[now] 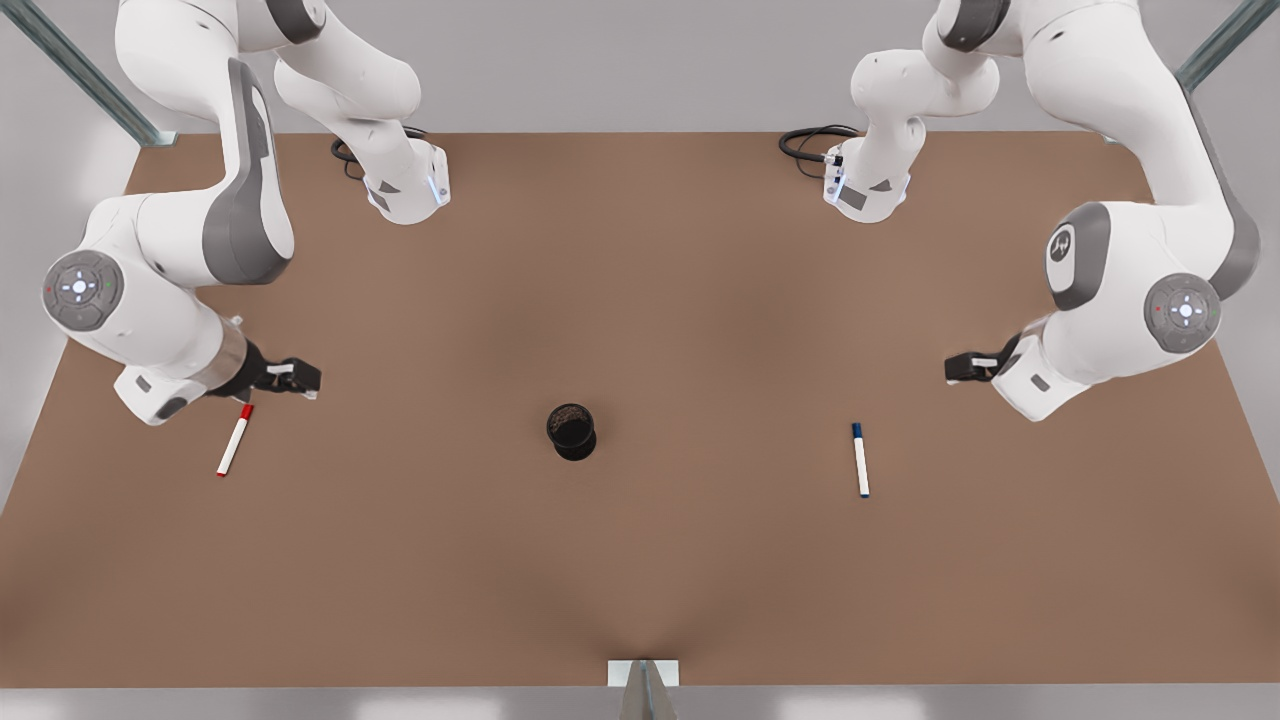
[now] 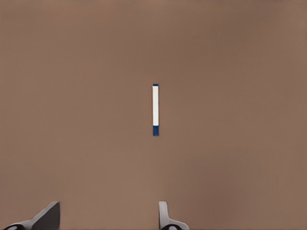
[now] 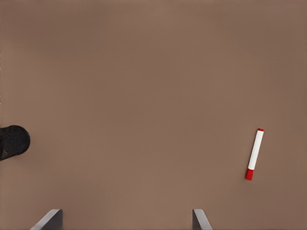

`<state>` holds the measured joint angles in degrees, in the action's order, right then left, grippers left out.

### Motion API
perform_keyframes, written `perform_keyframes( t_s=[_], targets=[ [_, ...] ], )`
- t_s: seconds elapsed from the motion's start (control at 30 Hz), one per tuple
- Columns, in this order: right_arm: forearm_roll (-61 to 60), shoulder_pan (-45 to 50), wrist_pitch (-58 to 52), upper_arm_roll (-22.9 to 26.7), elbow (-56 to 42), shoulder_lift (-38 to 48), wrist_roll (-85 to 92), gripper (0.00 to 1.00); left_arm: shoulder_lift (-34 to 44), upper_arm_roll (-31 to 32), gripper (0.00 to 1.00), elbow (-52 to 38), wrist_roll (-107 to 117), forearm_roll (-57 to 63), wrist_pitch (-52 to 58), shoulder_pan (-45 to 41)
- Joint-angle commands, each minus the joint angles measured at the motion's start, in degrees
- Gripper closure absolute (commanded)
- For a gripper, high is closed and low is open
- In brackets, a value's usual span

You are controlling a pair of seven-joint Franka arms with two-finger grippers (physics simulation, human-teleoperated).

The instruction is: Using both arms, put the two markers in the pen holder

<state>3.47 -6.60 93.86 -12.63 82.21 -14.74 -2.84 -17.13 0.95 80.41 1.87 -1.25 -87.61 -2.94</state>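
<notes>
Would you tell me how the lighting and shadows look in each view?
Front view: soft, even light, a faint dark patch on the table, pen holder nearly shadowless. Left wrist view: blue marker casts no clear shadow. Right wrist view: red marker likewise, no glare.

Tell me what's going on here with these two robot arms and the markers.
Nothing is being held yet. The blue marker and the red marker both lie flat on the brown table, with the black pen holder standing between them. The left gripper, open, hovers near the blue marker on the front view's right. The right gripper, also open, hovers by the red marker on the front view's left.
</notes>
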Motion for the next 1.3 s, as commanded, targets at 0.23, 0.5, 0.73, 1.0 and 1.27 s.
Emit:
perform_keyframes(
  t_s=[0.23,0.5,0.73,1.0,1.27],
  targets=[
    [0.0,0.0,4.6,0.0,0.0,0.2,-1.7,0.0,-12.3,0.2,0.0,13.7,16.7,-0.9,-43.9,-2.5],
    [0.0,-0.3,4.6,0.0,0.0,0.1,-1.6,0.0,-21.5,0.2,0.0,17.3,18.2,-0.8,-56.1,-4.3],
    [0.0,-0.3,4.6,0.1,0.0,0.1,-1.6,0.0,-22.5,0.2,0.0,17.9,18.2,-0.7,-55.8,-4.2],
    [-0.1,-0.3,4.6,0.1,0.1,0.1,-1.6,0.0,-23.5,0.2,0.23,19.1,18.2,-0.8,-55.7,-4.0],
    [-0.1,-0.3,4.6,0.1,0.1,0.1,-1.6,0.0,-23.9,0.2,0.46,18.9,18.2,-0.8,-55.7,-4.0]
  ],
)
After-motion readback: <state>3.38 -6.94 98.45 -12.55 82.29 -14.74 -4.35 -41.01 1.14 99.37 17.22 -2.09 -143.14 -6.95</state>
